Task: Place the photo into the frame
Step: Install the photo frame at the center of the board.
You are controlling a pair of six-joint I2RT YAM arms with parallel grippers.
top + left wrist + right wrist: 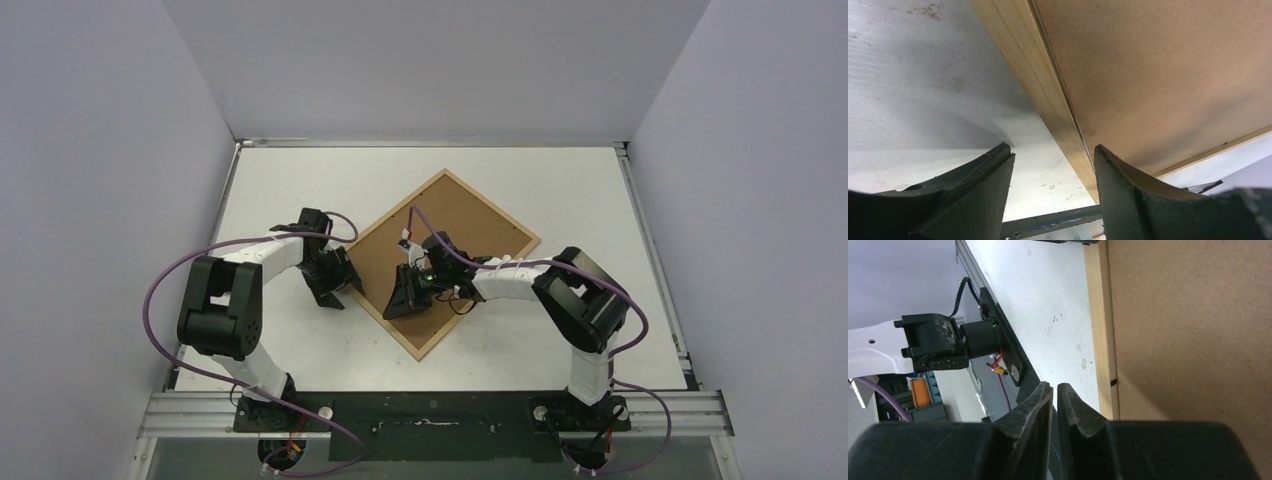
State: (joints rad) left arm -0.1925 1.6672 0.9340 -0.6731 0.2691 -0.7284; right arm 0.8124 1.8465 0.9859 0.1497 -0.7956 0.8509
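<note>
Frame [475,225] lies flat on the white table [560,190], back side up and turned so that its corners point like a diamond, one toward the far wall and one toward the arm bases. Its brown backing board [1173,75] fills the opening, and the light wood rim [1043,75] runs round it as a thin border. The left gripper [335,283] sits at the frame's left corner, low over the table beside that edge. In the left wrist view its jaws stand wide apart [1053,148]. The wood rim passes down between them and ends close against the right-hand finger [1128,190], while the other finger [983,185] is over bare table [923,75] outside the frame. Whether either finger touches the rim cannot be told. The right gripper [398,300] hangs over the frame's near-left edge, tilted down toward it, on the board side of the rim in the top view. In the right wrist view its jaws are drawn together to a narrow slit [1054,386] with nothing seen between them. The rim [1100,315] runs just beside the fingertips, with the board [1198,340] to one side and the table [1048,290] to the other. Contact with the frame cannot be judged there.
</note>
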